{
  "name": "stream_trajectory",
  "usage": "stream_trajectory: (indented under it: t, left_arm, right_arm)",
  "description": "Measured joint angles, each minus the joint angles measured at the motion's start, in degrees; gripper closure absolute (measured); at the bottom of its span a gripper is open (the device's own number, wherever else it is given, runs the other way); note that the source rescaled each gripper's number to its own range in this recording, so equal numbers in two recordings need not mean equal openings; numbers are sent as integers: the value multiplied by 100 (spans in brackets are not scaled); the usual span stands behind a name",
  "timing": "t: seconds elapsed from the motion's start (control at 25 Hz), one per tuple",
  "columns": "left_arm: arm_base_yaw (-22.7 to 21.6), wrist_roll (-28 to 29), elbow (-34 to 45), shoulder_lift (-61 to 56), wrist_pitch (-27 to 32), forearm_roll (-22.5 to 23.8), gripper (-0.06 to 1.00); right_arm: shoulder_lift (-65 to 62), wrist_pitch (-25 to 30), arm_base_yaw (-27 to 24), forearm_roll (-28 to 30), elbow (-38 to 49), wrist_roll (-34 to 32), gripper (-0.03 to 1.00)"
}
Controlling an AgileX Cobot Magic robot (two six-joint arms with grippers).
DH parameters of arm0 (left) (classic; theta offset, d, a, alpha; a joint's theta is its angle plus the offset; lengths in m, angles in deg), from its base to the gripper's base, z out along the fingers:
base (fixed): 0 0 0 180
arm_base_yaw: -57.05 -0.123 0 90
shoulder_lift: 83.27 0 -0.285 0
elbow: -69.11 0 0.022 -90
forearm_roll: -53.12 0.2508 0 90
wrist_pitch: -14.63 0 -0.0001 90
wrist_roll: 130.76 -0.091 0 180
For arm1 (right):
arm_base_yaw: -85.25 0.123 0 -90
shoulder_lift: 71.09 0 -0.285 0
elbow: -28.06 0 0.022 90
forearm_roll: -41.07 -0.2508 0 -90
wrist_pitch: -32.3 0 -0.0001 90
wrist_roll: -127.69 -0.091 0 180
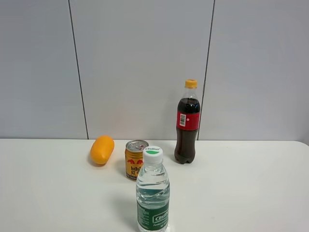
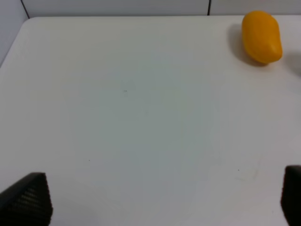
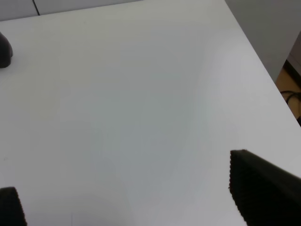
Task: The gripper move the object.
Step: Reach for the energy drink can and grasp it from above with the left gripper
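The gold-yellow drink can [image 1: 135,159] with a red bull logo and silver top stands upright on the white table [image 1: 251,193], just behind the water bottle. No gripper shows in the exterior high view. In the left wrist view my left gripper [image 2: 162,200] is open and empty, its black fingertips [image 2: 28,200] far apart over bare table. In the right wrist view my right gripper [image 3: 136,193] is open and empty, its fingertips [image 3: 263,188] wide apart over bare table. The can does not show in either wrist view.
An orange-yellow oval fruit [image 1: 102,149] lies left of the can; it also shows in the left wrist view [image 2: 261,36]. A clear green-labelled water bottle [image 1: 153,191] stands in front. A cola bottle [image 1: 187,123] stands at the right. The table's right edge [image 3: 263,70] shows.
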Motion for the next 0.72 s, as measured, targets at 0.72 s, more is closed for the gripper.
stream_trajectory:
  t: [0.72]
  left_arm:
    - [0,0,0,0,0,0,-6]
  right_arm:
    - [0,0,0,0,0,0,-3]
